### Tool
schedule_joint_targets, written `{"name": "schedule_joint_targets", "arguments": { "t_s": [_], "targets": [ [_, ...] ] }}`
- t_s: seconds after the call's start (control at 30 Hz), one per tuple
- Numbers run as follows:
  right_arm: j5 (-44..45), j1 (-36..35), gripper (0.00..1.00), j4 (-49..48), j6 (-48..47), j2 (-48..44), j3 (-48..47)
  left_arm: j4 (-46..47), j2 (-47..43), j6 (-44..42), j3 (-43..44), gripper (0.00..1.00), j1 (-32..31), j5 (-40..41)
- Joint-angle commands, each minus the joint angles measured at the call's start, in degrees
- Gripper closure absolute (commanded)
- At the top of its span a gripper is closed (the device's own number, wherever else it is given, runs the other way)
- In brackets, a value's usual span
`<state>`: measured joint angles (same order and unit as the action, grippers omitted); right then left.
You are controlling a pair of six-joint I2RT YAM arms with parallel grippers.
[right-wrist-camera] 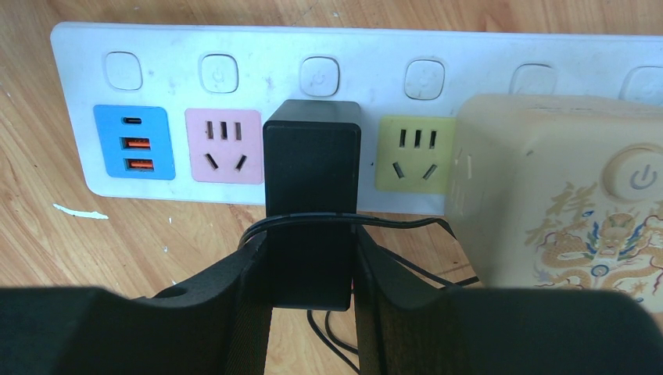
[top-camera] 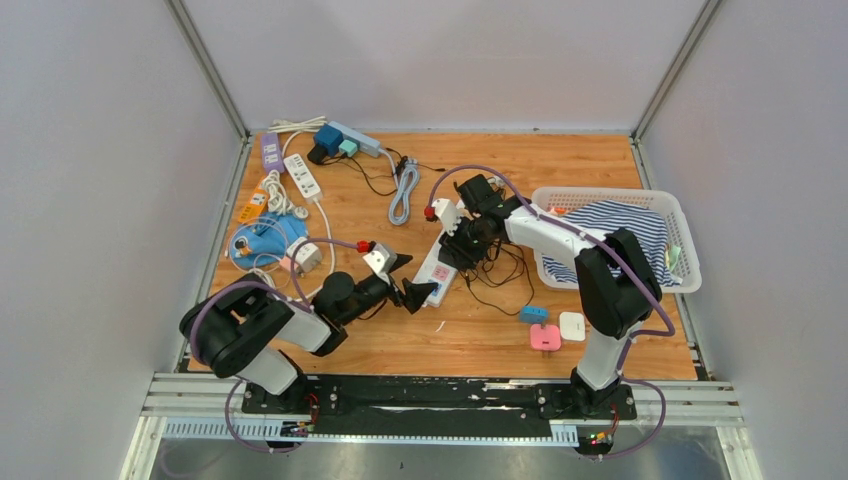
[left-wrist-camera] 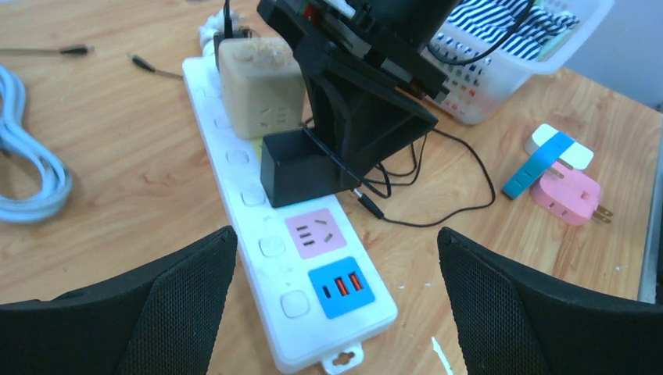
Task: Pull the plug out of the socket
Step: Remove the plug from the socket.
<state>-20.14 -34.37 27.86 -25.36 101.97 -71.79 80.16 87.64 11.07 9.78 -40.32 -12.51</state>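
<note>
Right pincer (right-wrist-camera: 313, 269) pinches the black plug (right-wrist-camera: 311, 168), seated in the white strip (right-wrist-camera: 485, 47) just ahead. Left pincer (left-wrist-camera: 336, 242) sits spread either side of the strip's end, not gripping it, so pulling probably lifts the strip too.

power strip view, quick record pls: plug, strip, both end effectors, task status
plug: black plug, seated between the pink socket and the yellow socket
strip: white power strip, lying flat
right end effector: shut on the black plug
left end effector: open, at the strip's USB end
status: plug not yet pulled
</note>
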Motion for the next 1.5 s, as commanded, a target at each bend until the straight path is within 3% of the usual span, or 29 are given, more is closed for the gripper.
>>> {"name": "schedule_joint_targets", "arguments": {
  "t_s": [0.0, 0.2, 0.37, 0.6, 0.97, 1.07, 1.2, 1.47],
  "targets": [
    [-3.84, 0.58, 1.00, 2.55, 0.66, -0.08, -0.93, -19.26, -4.75, 3.67, 3.33, 0.00, -5.73, 17.47],
    [-4.41, 1.03, 1.00, 2.81, 1.05, -0.56, -0.98, -23.65, -2.47, 10.58, 4.22, 0.00, -8.56, 22.54],
    [-5.07, 1.49, 1.00, 2.90, 1.33, -0.46, -0.98, -23.58, 2.58, 6.59, 7.20, 0.00, -14.15, 28.58],
    [-5.73, 1.67, 1.00, 2.99, 1.37, -0.14, -0.98, -23.56, 7.16, 3.58, 9.91, 0.00, -17.01, 32.13],
    [-6.49, 1.69, 1.00, 3.26, 1.41, 0.58, -1.07, -23.73, 10.32, 2.07, 11.84, 0.12, -19.44, 40.14],
    [-6.94, 1.63, 1.00, 3.47, 0.99, 0.68, -1.07, -23.73, 11.26, 1.40, 12.47, 0.22, -19.69, 39.84],
    [-8.06, 1.62, 1.00, 3.77, 0.42, 0.51, -1.03, -23.73, 12.07, 0.82, 13.06, 0.54, -19.72, 38.64],
    [-12.03, -2.26, 1.00, 4.14, -1.76, 0.16, -0.06, -23.87, 12.77, 0.28, 13.68, 0.80, -19.75, 37.14]
  ]
}}
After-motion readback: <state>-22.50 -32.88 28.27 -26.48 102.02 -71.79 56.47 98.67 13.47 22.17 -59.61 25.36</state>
